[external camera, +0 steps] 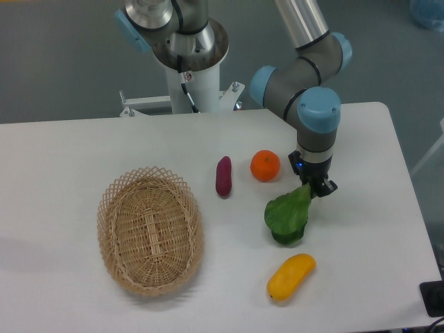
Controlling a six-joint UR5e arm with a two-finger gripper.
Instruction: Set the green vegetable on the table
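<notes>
The green vegetable (287, 215) shows broad dark green leaves, and its narrow end runs up to my gripper (318, 187). The gripper points down over the right part of the white table (83, 146). Its dark fingers (326, 187) are closed on the vegetable's stalk end, which hides the pale stalk. The leaves hang down to the left, low over the tabletop. I cannot tell whether they touch it.
An orange (265, 166) and a small purple sweet potato (223, 176) lie just left of the gripper. A yellow oblong fruit (291, 277) lies in front of the vegetable. An oval wicker basket (150, 230) stands at the left. The robot base (189, 62) is at the back.
</notes>
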